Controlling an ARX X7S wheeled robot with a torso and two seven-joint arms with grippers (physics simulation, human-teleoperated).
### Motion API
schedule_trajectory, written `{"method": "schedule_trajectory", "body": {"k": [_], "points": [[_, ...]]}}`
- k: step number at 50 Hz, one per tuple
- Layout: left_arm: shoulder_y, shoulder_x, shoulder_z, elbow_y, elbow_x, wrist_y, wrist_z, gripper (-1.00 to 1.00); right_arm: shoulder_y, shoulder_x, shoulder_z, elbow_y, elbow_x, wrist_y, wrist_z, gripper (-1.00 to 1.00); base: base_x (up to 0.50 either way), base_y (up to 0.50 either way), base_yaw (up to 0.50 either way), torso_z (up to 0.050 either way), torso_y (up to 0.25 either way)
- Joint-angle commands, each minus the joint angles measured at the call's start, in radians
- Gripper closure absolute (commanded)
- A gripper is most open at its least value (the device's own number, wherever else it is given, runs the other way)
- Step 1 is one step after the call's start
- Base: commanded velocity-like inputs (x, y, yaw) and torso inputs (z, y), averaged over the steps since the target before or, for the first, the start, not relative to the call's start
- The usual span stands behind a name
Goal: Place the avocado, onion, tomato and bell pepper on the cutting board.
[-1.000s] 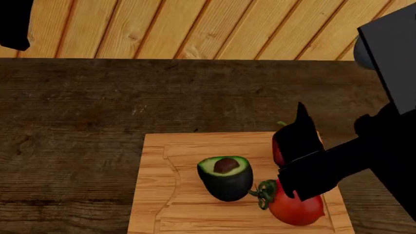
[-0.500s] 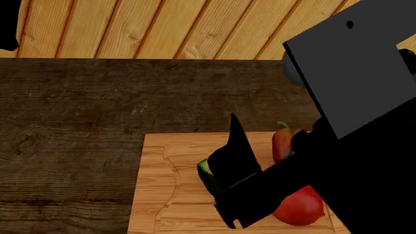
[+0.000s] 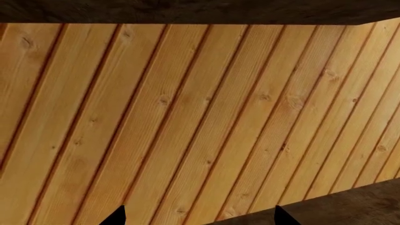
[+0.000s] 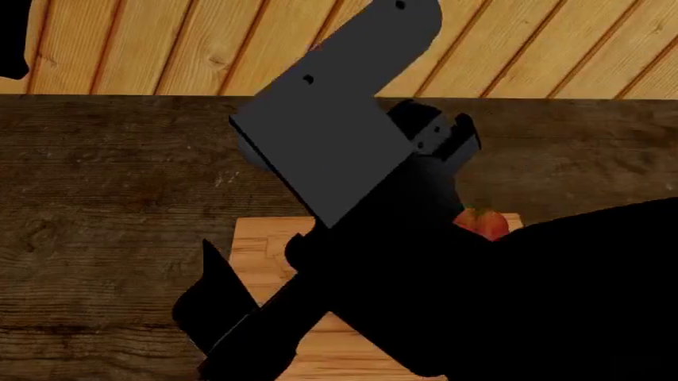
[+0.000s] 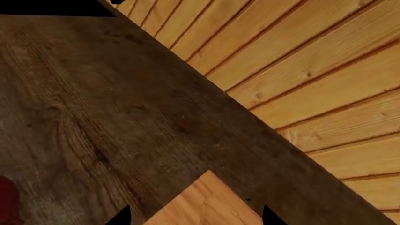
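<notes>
A dark wooden table stands before a wall of pale planks. On it lies the light-wood cutting board, mostly hidden by the right arm. A red bell pepper shows at the board's far right. The right gripper hangs over the board's left corner, tips apart. The left gripper, tips also apart, faces the wall.

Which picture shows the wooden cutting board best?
The head view. There the cutting board shows an edge and a corner, though the right arm covers most of it. The right wrist view catches only one corner. The left wrist view shows none of it.
</notes>
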Motion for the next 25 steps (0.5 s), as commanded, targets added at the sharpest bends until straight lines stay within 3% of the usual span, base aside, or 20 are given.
{"method": "schedule_trajectory", "body": {"k": [1, 25], "points": [[-0.007, 0.002, 0.003, -0.014, 0.011, 0.005, 0.01, -1.0, -0.029, -0.11, -0.012, 0.062, -0.08, -0.007, -0.108, -1.0, 0.0, 0.0, 0.0, 0.0, 0.0], [-0.013, 0.001, 0.002, -0.019, 0.017, 0.011, 0.012, -1.0, -0.067, -0.266, -0.04, 0.136, -0.17, -0.017, -0.258, -1.0, 0.0, 0.0, 0.0, 0.0, 0.0]]}}
